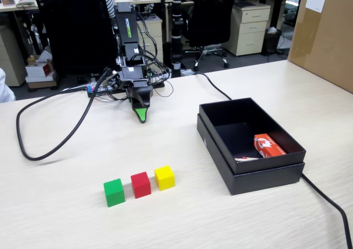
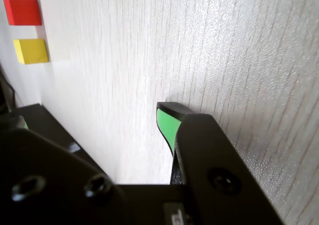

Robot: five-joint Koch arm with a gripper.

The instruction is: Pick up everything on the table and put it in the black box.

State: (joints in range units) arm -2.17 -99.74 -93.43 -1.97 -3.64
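Three small cubes stand in a row near the table's front: green, red and yellow. The black box sits open to their right, with a red packet inside. My gripper hangs tip-down at the back of the table, well behind the cubes and apart from everything. In the wrist view the gripper shows a green-padded finger with bare table beside the pad; the jaws stand apart and hold nothing. The red cube and yellow cube show at the top left of that view.
A thick black cable loops across the table's left side. Another cable runs past the box's right side. A large cardboard box stands at the far right. Wires bunch at the arm's base.
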